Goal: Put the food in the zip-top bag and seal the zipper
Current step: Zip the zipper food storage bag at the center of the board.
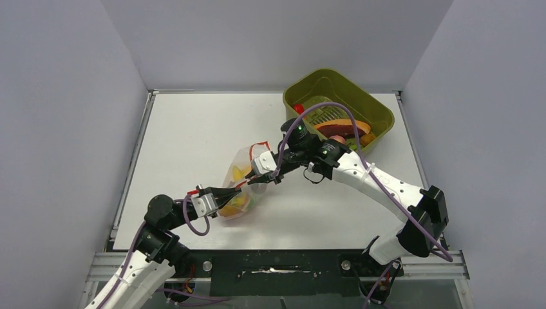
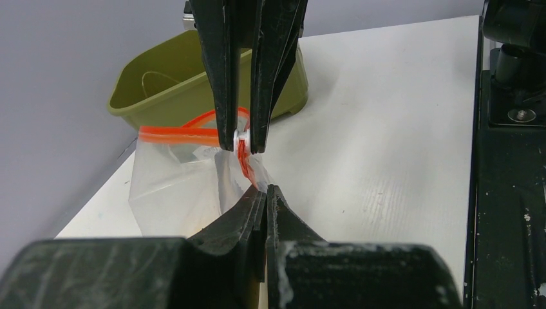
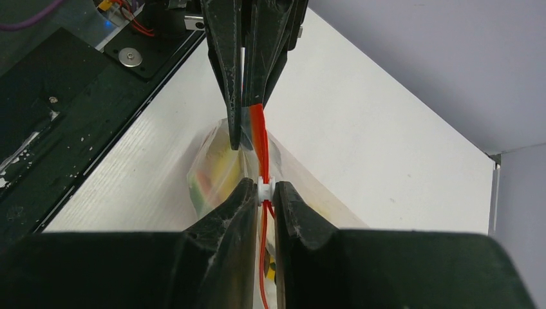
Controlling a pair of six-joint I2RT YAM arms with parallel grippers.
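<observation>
Both arms are white shells with black joint housings, the left arm [image 1: 132, 278] at seven o'clock of the overhead view, the right arm [image 1: 380, 183] at four o'clock, each trailing a loose purple cable [image 1: 335, 106]. Each wrist carries a silver-grey camera block [image 1: 205, 203] behind a black claw; the left claw [image 1: 239, 188] and right claw [image 1: 278, 176] have long tapering fingers [image 3: 225, 219] scuffed white at the edges. A green light [image 1: 300, 128] glows on the right wrist housing, and the bases sit on a black plate [image 1: 290, 283] with silver bolts [image 1: 346, 264] at six o'clock.

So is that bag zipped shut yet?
Not fully. Between the left tool and right tool the zipper is one line; past the right tool it splits into a loop, so open there.
</observation>
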